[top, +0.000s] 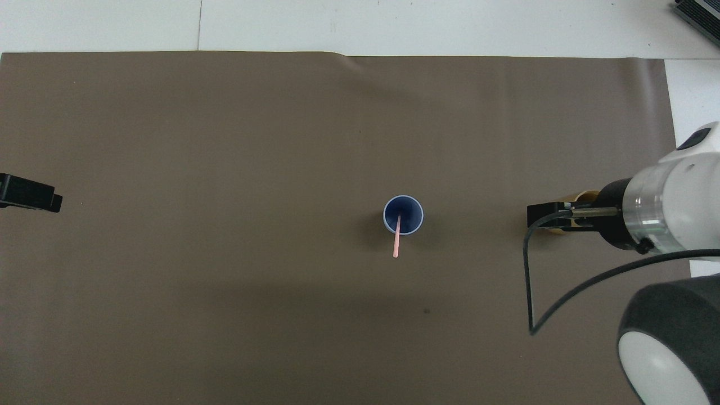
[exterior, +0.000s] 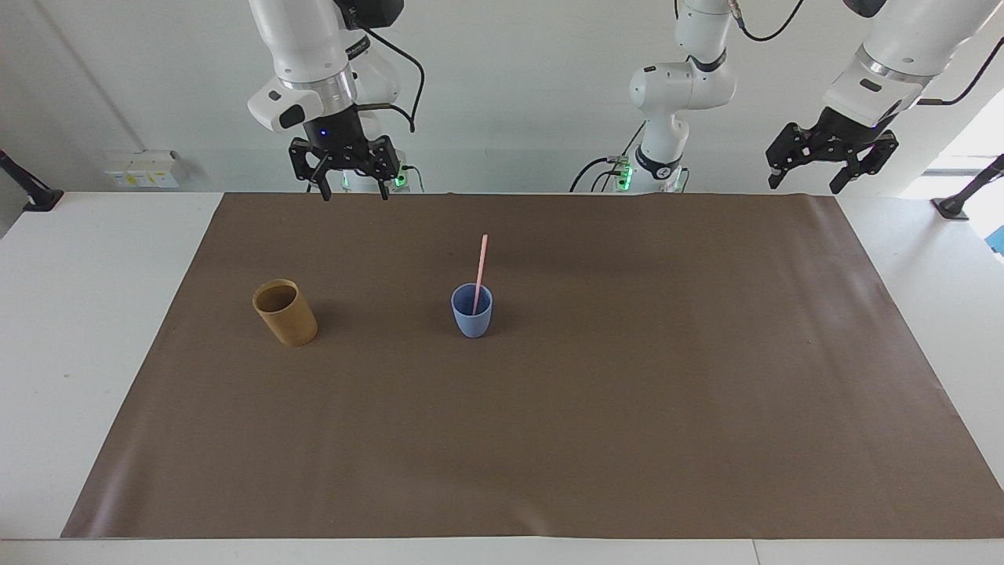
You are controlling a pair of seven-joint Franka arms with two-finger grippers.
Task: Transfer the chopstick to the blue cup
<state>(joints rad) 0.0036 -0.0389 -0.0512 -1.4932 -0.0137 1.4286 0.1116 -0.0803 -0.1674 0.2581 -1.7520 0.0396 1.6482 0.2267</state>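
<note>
A white bench (exterior: 70,329) carries a wide brown paper mat (exterior: 627,408). Near the middle of the mat stands a small light-blue plastic tumbler (exterior: 471,311), upright. A thin pale-pink stick (exterior: 479,271) stands inside it, its lower end in the cup and its upper end leaning toward the robots, well above the rim. From overhead, the stick (top: 397,237) crosses the blue cup's (top: 403,214) rim on the side nearer the robots. Toward the right arm's end of the mat stands a taller tan-brown cylindrical cup (exterior: 285,312), well apart from the blue one. The right claw (exterior: 346,192) hangs open and empty in the air over the mat near the tan-brown cup. The left claw (exterior: 807,180) waits raised above the mat toward the left arm's end, its fingers spread and holding nothing.
</note>
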